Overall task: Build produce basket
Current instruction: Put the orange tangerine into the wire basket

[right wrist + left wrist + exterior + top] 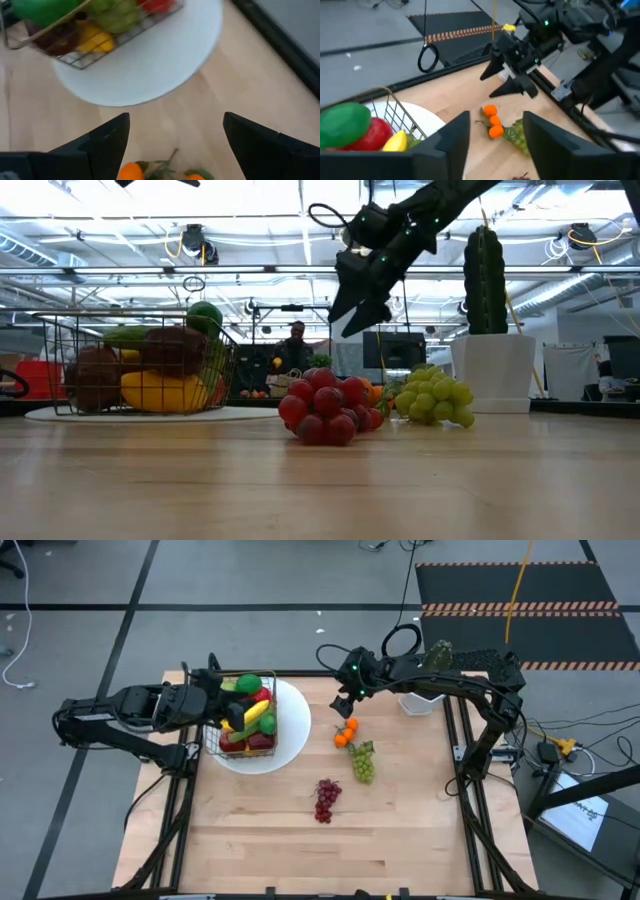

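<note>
Red grapes point(325, 408) nearest low camera, loose on table. Small oranges point(345, 733) lie directly below right gripper point(347, 699), jaws spread, empty; right arm nearer. Left gripper point(222, 705) over basket point(212, 737) on plate point(296, 730), jaws parted, empty.

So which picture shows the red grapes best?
The low view: the red grapes sit front and centre, every grape clear. The high view shows them as a small bunch on the table. The left wrist view catches only a sliver; the right wrist view misses them.
</note>
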`<state>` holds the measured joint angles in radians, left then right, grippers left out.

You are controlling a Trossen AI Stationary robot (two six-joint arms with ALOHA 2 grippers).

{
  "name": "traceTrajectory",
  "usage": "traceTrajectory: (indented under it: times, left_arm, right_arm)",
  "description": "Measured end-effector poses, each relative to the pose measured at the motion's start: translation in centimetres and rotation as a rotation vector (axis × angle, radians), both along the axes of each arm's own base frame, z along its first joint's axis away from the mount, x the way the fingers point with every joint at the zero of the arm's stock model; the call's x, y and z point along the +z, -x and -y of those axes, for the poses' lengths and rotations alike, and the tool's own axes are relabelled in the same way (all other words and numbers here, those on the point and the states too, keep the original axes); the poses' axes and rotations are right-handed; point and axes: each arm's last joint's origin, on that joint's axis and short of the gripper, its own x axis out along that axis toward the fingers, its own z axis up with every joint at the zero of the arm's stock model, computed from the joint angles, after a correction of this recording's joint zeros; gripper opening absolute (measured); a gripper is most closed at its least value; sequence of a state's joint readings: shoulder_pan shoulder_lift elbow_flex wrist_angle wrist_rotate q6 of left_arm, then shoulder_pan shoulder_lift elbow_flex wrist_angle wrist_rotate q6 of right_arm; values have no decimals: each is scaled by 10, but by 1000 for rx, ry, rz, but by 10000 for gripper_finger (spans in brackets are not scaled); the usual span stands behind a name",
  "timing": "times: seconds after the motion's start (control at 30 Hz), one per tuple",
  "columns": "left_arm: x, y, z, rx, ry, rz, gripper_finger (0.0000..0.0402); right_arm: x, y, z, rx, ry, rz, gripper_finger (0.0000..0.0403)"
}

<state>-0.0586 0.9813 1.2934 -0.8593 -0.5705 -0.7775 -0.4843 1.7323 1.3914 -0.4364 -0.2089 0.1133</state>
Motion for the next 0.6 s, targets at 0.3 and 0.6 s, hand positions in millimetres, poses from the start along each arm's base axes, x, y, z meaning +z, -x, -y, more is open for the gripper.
traceTrajectory:
  times: [0.3, 0.6]
  left_arm:
    - [-2, -7, 1, 5, 73, 28, 102]
    - [-7, -26, 3, -66, 74, 2, 79]
  right_arm:
    - [-41, -16, 1, 63, -80, -75, 313]
    - [-71, -24, -6, 50, -31, -215, 279]
